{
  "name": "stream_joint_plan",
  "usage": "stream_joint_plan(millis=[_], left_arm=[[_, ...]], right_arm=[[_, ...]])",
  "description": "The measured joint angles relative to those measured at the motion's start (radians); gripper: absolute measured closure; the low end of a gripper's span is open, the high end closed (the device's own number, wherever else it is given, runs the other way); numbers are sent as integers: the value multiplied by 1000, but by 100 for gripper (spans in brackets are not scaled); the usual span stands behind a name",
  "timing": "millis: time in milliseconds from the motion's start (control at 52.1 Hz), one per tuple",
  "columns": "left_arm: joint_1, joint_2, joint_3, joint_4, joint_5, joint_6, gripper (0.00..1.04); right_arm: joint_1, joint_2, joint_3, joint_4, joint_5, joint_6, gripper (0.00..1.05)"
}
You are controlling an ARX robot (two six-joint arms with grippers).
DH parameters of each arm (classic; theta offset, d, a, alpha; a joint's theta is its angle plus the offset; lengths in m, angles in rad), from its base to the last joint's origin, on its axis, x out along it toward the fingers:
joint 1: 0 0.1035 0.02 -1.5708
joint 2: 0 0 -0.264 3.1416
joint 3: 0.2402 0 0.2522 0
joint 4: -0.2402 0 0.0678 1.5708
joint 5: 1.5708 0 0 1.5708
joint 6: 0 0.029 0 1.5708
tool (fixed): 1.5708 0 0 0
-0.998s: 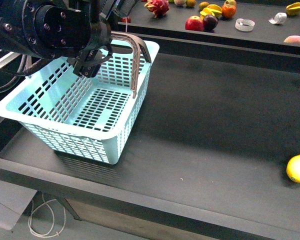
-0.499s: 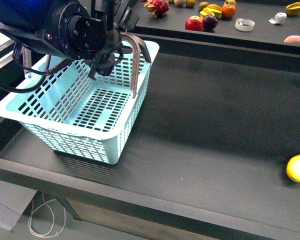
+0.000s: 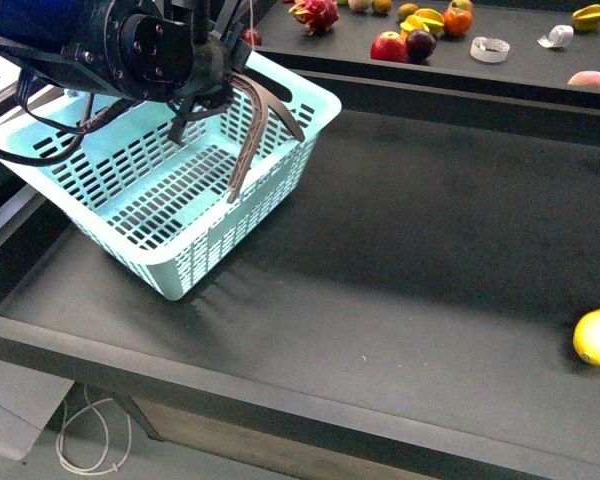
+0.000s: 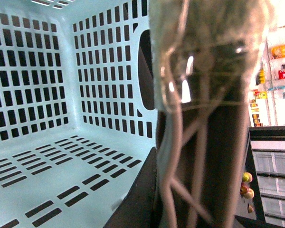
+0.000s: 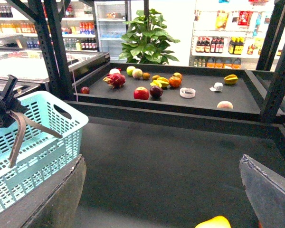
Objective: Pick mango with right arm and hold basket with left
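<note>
we see the left claw [image 3: 202, 100] clenched around the two handles [image 3: 248, 140] of the basket [image 3: 280, 160], where they meet above its middle. gripping both together there keeps it from swinging. the basket hangs tilted, with one low corner down by the table [image 3: 400, 260] and the far rim raised, so we judge the arm carries most of its weight. the left wrist view is filled by a blurred close-up of the handles and the empty basket floor. the grip looks firm, though we cannot make out the fingers clearly there.

the mango [image 3: 598, 335] lies alone on the table at the far right edge of the front view, well apart from the basket. in the right wrist view it shows only as a yellow sliver at the frame's edge. the right claw [image 5: 164, 194] is released, its two fingers spread wide with nothing between them, and it hangs above the table near the mango but not touching it. we take this as the approach stage: the basket is held and the fruit not yet grasped. other fruit, such as an apple [image 3: 388, 46], sits on the back shelf [image 3: 520, 70], far from both claws. the next move likely calls for lowering the right claw around the mango's narrow width, since its smooth skin could slip.
</note>
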Motion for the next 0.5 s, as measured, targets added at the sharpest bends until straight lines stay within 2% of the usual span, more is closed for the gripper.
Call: stream_joint_plan(millis=[173,499], left_arm=[[16,-28,-47,45,37,39,100],[-43,-329,-399,257,125,277,100]], right_arm=[[0,0,0,0,0,0,8],[0,0,0,0,0,0,8]])
